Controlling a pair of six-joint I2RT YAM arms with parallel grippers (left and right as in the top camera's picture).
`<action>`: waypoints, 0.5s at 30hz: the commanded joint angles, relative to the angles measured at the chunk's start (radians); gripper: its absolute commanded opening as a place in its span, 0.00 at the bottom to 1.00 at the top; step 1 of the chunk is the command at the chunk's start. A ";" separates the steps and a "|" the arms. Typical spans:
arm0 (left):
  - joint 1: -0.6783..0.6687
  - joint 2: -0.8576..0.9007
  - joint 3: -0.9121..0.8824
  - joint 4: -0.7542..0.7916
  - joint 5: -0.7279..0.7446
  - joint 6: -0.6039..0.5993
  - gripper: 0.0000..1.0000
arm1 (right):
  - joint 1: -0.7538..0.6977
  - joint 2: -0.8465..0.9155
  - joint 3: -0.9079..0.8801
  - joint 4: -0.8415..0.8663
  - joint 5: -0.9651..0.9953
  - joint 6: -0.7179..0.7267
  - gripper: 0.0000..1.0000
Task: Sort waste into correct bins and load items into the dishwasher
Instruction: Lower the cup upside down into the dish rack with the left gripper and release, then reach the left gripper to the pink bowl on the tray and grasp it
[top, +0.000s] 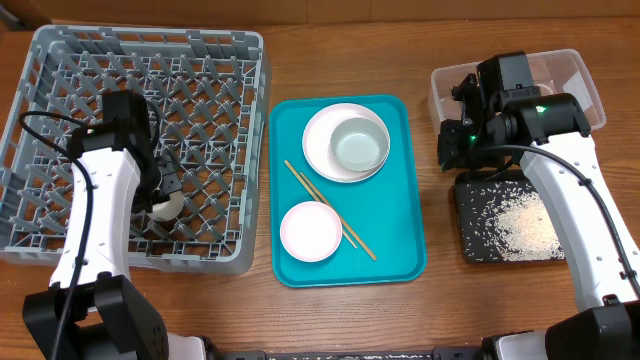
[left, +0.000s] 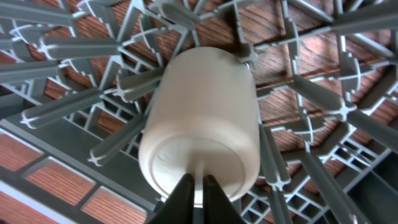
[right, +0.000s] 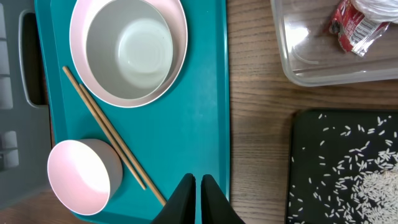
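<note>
Left gripper (left: 194, 182), fingers together, apparently touching the small white cup (left: 205, 118) just ahead; a nudge could roll it across the dish rack (top: 150, 36).

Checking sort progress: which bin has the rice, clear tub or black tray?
The black tray, with the loose rice grains scattered on it; the clear tub beyond it holds the red-and-white wrapper.

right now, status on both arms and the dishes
Left gripper shut, at white cup lying in rack. Right gripper shut, empty. Plate, grey bowl, pink bowl, chopsticks on teal tray, not loaded.
</note>
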 joint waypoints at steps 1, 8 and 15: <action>0.008 0.037 0.032 0.006 -0.032 -0.018 0.16 | -0.002 -0.018 0.025 -0.002 0.006 -0.004 0.07; 0.008 0.021 0.172 -0.068 0.004 -0.017 0.42 | -0.003 -0.018 0.025 -0.001 0.012 -0.003 0.19; -0.056 -0.084 0.240 -0.064 0.145 0.040 0.44 | -0.098 -0.042 0.025 -0.016 0.119 0.107 0.25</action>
